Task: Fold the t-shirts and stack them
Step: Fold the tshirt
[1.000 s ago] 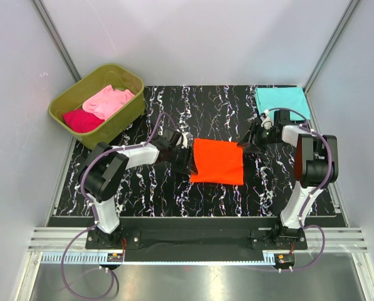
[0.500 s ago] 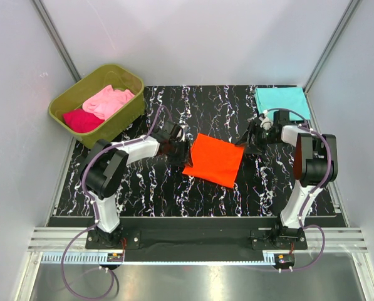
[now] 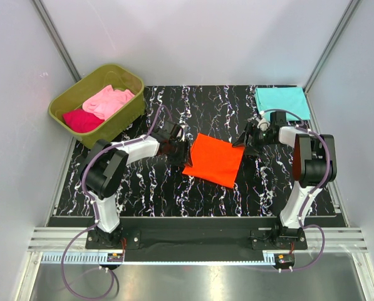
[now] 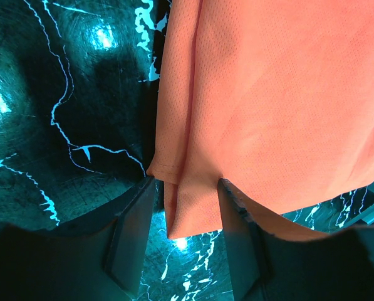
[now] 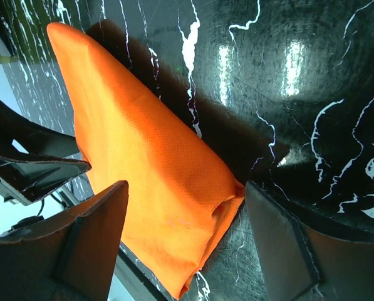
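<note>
From above, the orange t-shirt (image 3: 213,160) lies folded near the middle of the counter (image 3: 149,188), turned askew to its edges. The left gripper (image 3: 181,152) sits at the shirt's left edge and the right gripper (image 3: 245,143) just off its right corner. The teal t-shirt (image 3: 282,100) lies folded flat at the far right corner. The pink t-shirt (image 3: 108,100) and magenta t-shirt (image 3: 81,120) sit crumpled in the olive tub (image 3: 125,122) at the far left corner, well apart from the work. In the left wrist view the fingers (image 4: 133,232) stand half apart with a folded corner of orange cloth between them; whether they pinch it I cannot tell. In the right wrist view the gripper is spread wide and holds nothing, the shirt's corner lying between its fingers and close to one. The likely trouble is the fold: a pull by one corner alone could slide the layers apart, and a wide finger could snag the loose corner. The right arm also stands between the orange shirt and the teal one.
</note>
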`<action>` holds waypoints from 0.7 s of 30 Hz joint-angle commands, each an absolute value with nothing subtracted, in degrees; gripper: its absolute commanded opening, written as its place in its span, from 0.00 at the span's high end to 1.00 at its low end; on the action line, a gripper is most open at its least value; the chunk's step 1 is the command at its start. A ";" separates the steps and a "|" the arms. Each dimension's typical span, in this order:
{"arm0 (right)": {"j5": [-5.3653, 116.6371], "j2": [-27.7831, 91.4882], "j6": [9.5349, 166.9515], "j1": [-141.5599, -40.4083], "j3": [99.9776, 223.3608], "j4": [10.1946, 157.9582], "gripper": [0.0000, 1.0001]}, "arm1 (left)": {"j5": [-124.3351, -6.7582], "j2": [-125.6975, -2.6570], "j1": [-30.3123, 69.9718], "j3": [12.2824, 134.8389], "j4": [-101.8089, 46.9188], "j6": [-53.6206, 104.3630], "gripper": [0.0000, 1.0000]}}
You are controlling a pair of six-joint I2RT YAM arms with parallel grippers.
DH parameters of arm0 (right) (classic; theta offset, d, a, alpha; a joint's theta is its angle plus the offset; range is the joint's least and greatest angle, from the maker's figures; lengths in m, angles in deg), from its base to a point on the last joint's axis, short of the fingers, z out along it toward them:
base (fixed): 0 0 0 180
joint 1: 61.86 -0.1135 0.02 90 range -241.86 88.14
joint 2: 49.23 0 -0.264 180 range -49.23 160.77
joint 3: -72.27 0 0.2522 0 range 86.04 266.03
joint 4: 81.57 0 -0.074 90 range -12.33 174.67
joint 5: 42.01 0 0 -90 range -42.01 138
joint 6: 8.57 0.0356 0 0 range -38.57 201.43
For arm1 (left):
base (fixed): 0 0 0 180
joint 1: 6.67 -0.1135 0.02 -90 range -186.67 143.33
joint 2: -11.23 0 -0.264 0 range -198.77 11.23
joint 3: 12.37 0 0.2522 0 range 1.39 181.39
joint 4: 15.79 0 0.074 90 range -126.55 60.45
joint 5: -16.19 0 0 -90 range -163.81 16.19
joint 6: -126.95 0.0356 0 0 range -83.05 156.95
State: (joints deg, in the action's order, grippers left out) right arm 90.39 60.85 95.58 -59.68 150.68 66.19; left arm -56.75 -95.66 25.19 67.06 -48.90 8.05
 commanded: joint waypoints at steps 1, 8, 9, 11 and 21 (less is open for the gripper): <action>84.83 60.11 95.23 -61.15 149.58 65.34 0.17 | -59.92 -96.70 24.88 67.31 -50.91 9.53 0.48; 83.85 59.14 94.53 -61.42 148.96 63.23 0.19 | -59.66 -96.70 24.88 66.96 -50.56 9.44 0.48; 83.94 59.14 94.52 -61.42 148.96 63.05 0.21 | -59.66 -96.79 24.80 66.87 -50.47 9.44 0.48; 83.94 59.14 94.17 -61.50 148.96 63.05 0.23 | -59.74 -96.88 24.88 66.35 -50.55 9.44 0.48; 83.68 58.53 93.12 -61.42 148.44 63.05 0.58 | -60.36 -97.49 24.80 64.76 -50.03 8.39 0.48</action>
